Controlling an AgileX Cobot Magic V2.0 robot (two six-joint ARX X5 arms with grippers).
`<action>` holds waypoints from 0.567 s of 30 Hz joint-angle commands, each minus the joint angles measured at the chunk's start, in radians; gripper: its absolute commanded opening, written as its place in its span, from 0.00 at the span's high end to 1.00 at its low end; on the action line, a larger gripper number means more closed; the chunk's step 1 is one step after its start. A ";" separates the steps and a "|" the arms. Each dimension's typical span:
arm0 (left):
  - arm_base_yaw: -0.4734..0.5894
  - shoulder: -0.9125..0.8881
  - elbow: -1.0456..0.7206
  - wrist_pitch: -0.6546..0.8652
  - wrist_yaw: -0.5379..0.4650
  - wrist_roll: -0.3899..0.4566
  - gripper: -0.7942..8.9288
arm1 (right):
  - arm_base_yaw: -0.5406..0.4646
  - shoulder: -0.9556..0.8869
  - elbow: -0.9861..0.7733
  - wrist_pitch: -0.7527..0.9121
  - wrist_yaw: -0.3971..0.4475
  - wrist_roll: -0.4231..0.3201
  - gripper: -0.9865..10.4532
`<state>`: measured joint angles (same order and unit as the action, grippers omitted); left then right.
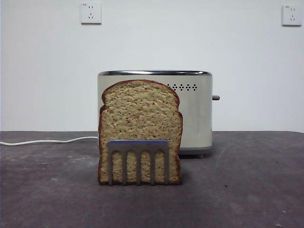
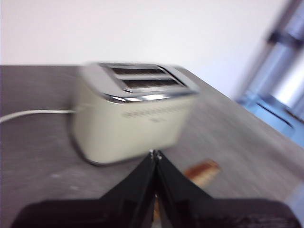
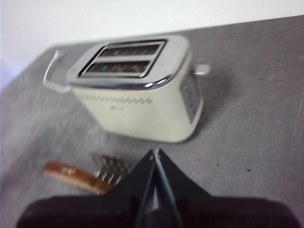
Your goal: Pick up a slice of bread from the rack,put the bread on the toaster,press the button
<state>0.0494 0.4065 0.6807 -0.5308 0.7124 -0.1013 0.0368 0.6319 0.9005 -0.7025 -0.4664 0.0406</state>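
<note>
The slice of bread (image 1: 140,128) stands upright in the rack (image 1: 138,160), near the front of the dark grey desk (image 1: 247,185). Its domed top reaches almost as high as the toaster (image 1: 197,114), which stands just behind it. The rack's bluish top bar and arched prongs cover the lower part of the slice.

The toaster's chrome rim runs along its top, with a row of small vent holes below it. Both slots are empty, as the wrist views show. The button (image 1: 216,98) sticks out sideways from the toaster's narrow side. A white cord (image 1: 47,141) trails off across the desk from the other side. Two white wall sockets (image 1: 90,13) sit high on the wall behind.

Neither arm shows in the front view. The left tool (image 2: 155,153) hangs above the desk with its jaws pressed together, holding nothing, and the toaster lies beyond its tips. The right tool (image 3: 155,151) is likewise closed on nothing, above the bread and rack.
</note>
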 commanded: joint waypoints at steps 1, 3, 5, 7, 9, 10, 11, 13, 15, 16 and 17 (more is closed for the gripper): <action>0.002 0.078 0.082 -0.090 0.089 0.186 0.93 | 0.019 0.058 0.117 -0.107 -0.008 -0.177 0.92; 0.002 0.128 0.137 -0.150 0.111 0.236 0.93 | 0.036 0.097 0.184 -0.179 -0.008 -0.230 0.92; 0.000 0.171 0.189 -0.212 0.130 0.288 0.93 | 0.056 0.134 0.242 -0.255 -0.008 -0.264 0.92; -0.008 0.201 0.232 -0.272 0.139 0.341 0.93 | 0.075 0.159 0.277 -0.312 -0.006 -0.283 0.92; -0.019 0.216 0.258 -0.318 0.138 0.387 0.93 | 0.089 0.167 0.282 -0.329 -0.006 -0.286 0.92; -0.029 0.223 0.270 -0.341 0.137 0.415 0.93 | 0.096 0.169 0.282 -0.332 -0.006 -0.286 0.92; -0.037 0.227 0.277 -0.353 0.133 0.430 0.93 | 0.100 0.169 0.282 -0.333 -0.006 -0.287 0.92; -0.060 0.228 0.287 -0.371 0.127 0.449 0.93 | 0.111 0.169 0.282 -0.333 -0.005 -0.294 0.92; -0.076 0.228 0.288 -0.367 0.124 0.449 0.91 | 0.117 0.169 0.282 -0.333 -0.005 -0.294 0.92; -0.081 0.228 0.288 -0.364 0.120 0.449 0.86 | 0.117 0.169 0.282 -0.333 -0.005 -0.294 0.92; -0.087 0.228 0.288 -0.360 0.100 0.447 0.66 | 0.117 0.169 0.282 -0.333 -0.006 -0.294 0.92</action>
<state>-0.0353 0.6350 0.9676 -0.8989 0.8146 0.3298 0.1513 0.8028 1.1835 -1.0401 -0.4713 -0.2455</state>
